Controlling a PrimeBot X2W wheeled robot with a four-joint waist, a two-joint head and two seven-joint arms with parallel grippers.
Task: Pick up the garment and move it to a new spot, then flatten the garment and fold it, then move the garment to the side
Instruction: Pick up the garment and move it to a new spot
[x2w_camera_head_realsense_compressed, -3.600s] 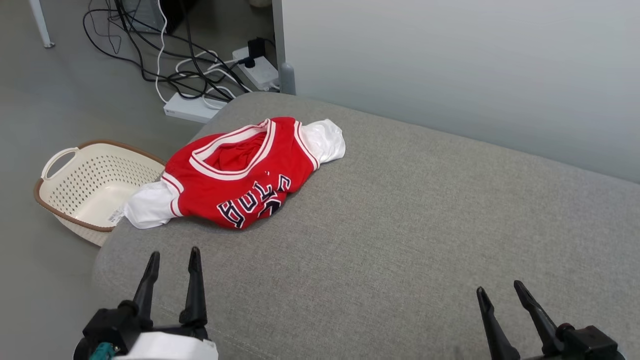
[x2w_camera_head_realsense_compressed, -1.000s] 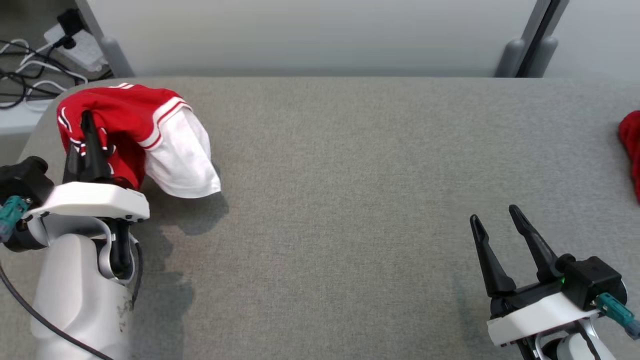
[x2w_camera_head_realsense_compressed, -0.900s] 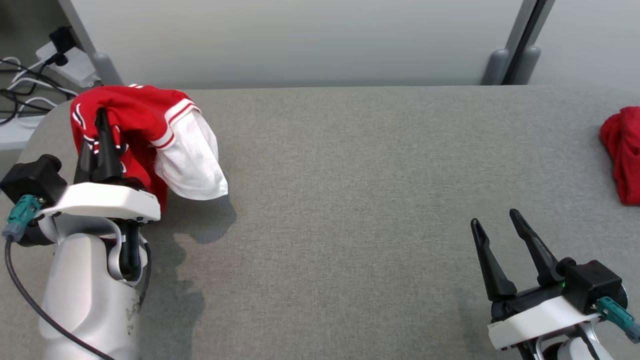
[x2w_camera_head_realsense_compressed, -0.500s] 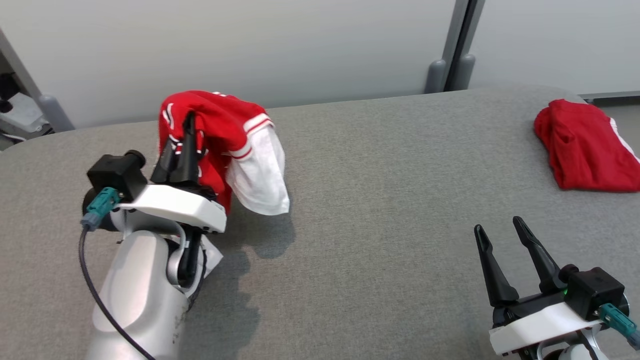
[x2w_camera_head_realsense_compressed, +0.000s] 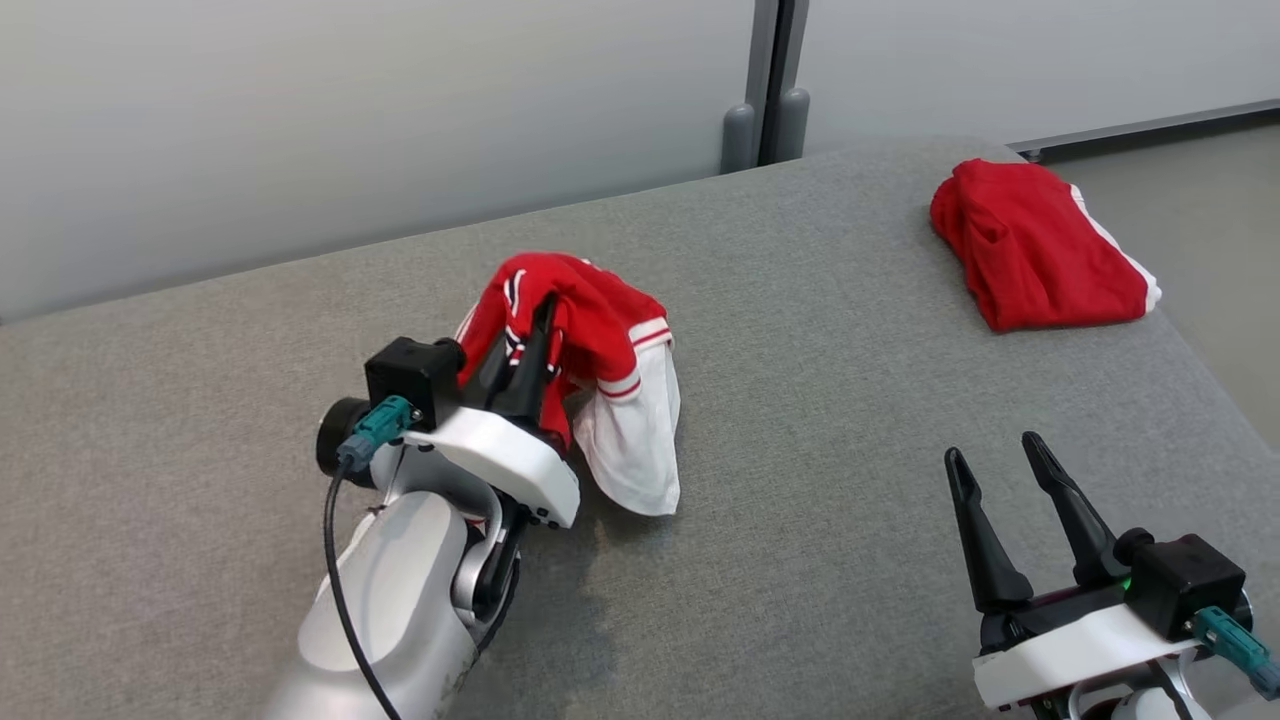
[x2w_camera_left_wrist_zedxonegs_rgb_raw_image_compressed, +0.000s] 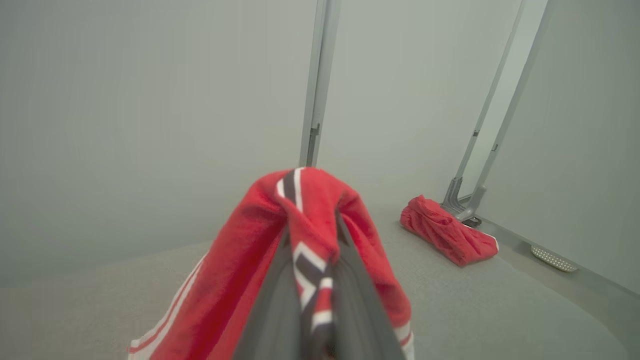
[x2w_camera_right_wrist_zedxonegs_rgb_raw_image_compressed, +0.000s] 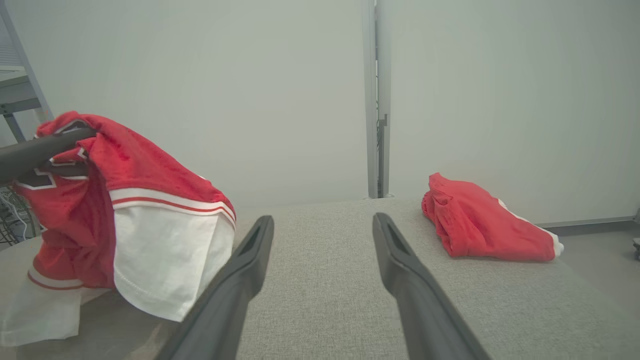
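The garment (x2w_camera_head_realsense_compressed: 600, 340) is a red jersey with white sleeves and red-and-white trim. It hangs bunched above the grey cushion (x2w_camera_head_realsense_compressed: 820, 480), a white sleeve drooping toward the surface. My left gripper (x2w_camera_head_realsense_compressed: 540, 310) is shut on its red fabric near the top. In the left wrist view the garment (x2w_camera_left_wrist_zedxonegs_rgb_raw_image_compressed: 305, 220) drapes over both fingers of the left gripper (x2w_camera_left_wrist_zedxonegs_rgb_raw_image_compressed: 310, 240). The right wrist view shows the garment (x2w_camera_right_wrist_zedxonegs_rgb_raw_image_compressed: 125, 200) hanging at the left. My right gripper (x2w_camera_head_realsense_compressed: 990, 455) stands open at the lower right with nothing between its fingers, and the right gripper (x2w_camera_right_wrist_zedxonegs_rgb_raw_image_compressed: 322, 225) points over bare cushion.
A second red garment (x2w_camera_head_realsense_compressed: 1030, 245) lies crumpled at the cushion's far right corner, also seen as a red garment (x2w_camera_right_wrist_zedxonegs_rgb_raw_image_compressed: 480, 225) in the right wrist view. A pale partition wall (x2w_camera_head_realsense_compressed: 400, 110) with a grey post (x2w_camera_head_realsense_compressed: 765, 90) runs behind. Floor (x2w_camera_head_realsense_compressed: 1220, 200) lies beyond the right edge.
The camera has swung right. My left gripper has carried the garment from the cushion's left end toward its middle. The right gripper has stayed open and swung right with the camera.
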